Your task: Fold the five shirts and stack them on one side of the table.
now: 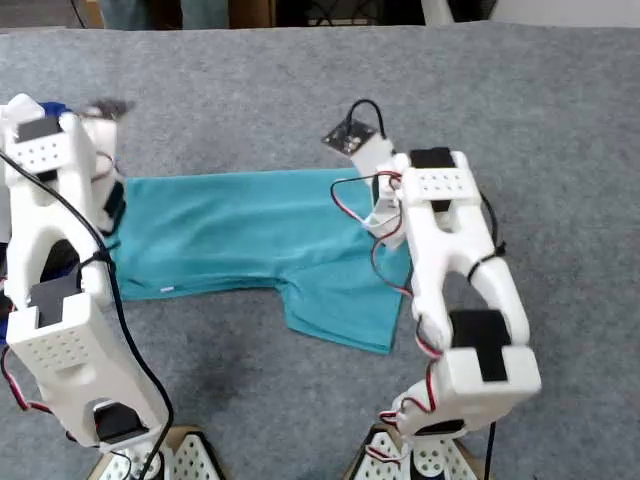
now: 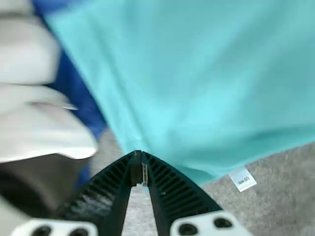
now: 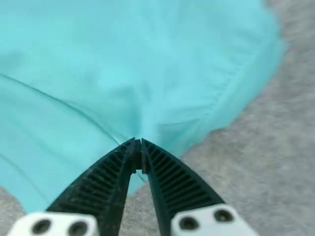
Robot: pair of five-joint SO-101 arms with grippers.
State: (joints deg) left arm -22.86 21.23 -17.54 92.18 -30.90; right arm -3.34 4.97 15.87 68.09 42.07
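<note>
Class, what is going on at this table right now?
Two robot arms are working on a teal shirt spread on the grey table. The left gripper is closed just above its edge at one end, and the right gripper is closed just above the fabric at the other. Blue cloth lies beside the left gripper.

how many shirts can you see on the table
1 for certain: the teal shirt, spread mid-table below the left gripper and the right gripper. Blue cloth beside its edge may be another shirt; more could be hidden.
</note>
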